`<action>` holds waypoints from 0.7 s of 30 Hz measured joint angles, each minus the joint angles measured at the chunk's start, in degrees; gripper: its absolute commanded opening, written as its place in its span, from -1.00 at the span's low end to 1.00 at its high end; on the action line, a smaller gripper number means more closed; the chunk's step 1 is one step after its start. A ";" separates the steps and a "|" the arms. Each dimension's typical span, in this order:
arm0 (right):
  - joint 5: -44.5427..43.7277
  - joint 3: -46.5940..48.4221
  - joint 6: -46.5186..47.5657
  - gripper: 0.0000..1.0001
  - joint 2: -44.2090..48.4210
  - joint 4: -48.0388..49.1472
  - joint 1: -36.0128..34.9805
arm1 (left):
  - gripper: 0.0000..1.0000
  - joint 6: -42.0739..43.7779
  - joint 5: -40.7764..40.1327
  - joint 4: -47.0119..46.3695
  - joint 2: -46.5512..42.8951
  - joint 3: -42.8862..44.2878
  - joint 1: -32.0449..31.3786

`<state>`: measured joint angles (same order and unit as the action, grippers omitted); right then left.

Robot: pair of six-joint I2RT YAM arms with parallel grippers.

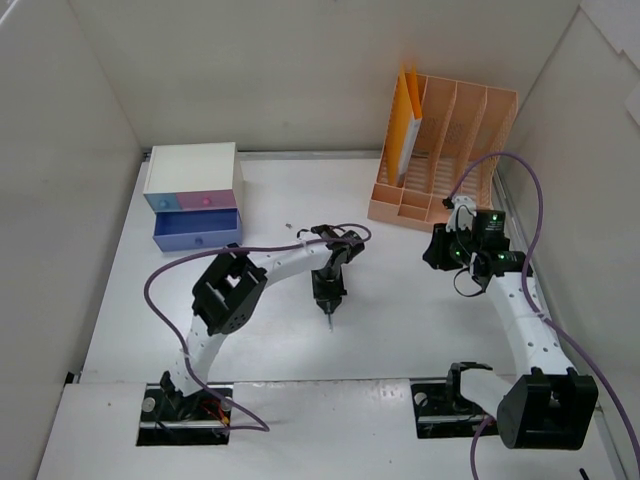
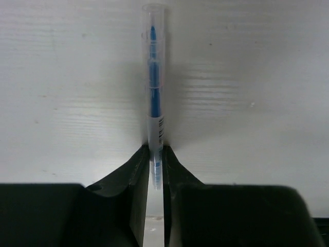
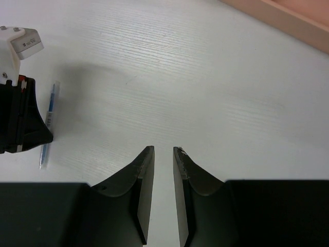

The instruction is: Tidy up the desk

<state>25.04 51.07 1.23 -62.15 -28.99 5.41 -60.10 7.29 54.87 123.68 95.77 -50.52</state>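
The desk (image 1: 400, 320) is a white tabletop between white wall panels. My left gripper (image 1: 328, 298) points down at the desk's middle and is shut on a clear pen with a blue core (image 2: 154, 87). The pen lies flat along the desk, sticking out on both sides of the fingertips. In the right wrist view the pen (image 3: 49, 110) shows beside the left gripper (image 3: 18, 118). My right gripper (image 3: 163, 150) hovers over the bare desk (image 3: 205, 77) at the right (image 1: 440, 250), its jaws a narrow gap apart with nothing between them.
A small white drawer box (image 1: 192, 175) with pastel fronts stands at the back left, its blue bottom drawer (image 1: 197, 230) pulled out. A peach slotted file rack (image 1: 450, 150) at the back right holds a yellow folder (image 1: 405, 120). A tiny dark speck (image 1: 288, 227) lies near the drawer.
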 measured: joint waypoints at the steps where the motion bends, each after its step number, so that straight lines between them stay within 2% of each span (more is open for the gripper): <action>1: 0.13 0.00 0.00 -0.62 0.00 0.00 0.00 | -1.00 0.81 -0.20 0.07 -0.26 -0.37 0.35; 4: 0.17 0.00 0.00 -0.60 0.00 0.00 0.00 | -1.00 2.86 -1.29 -0.26 -1.46 -1.99 1.01; 7: 0.63 0.00 0.09 -0.41 0.00 0.02 0.00 | -1.00 4.42 -3.63 -2.05 -4.96 -6.82 2.27; 9: 1.44 0.00 0.20 -0.21 0.00 0.00 0.00 | -1.00 5.01 -5.86 -3.04 -8.17 -11.15 3.58; 11: 2.34 0.00 0.61 -0.13 -0.02 0.04 0.00 | -1.00 5.29 -7.45 -3.91 -11.69 -14.82 5.49; 17: 4.31 0.00 1.57 -0.14 -0.68 0.22 0.00 | -1.00 3.52 -8.48 -8.92 -29.86 -19.67 15.12; 21: 4.46 0.00 1.79 -0.15 -1.90 0.33 0.00 | -1.00 -0.92 -6.73 -15.45 -43.17 -22.86 25.03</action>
<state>29.50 51.07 3.03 -64.05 -28.67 5.41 -61.01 0.56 39.42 80.51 72.90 -25.50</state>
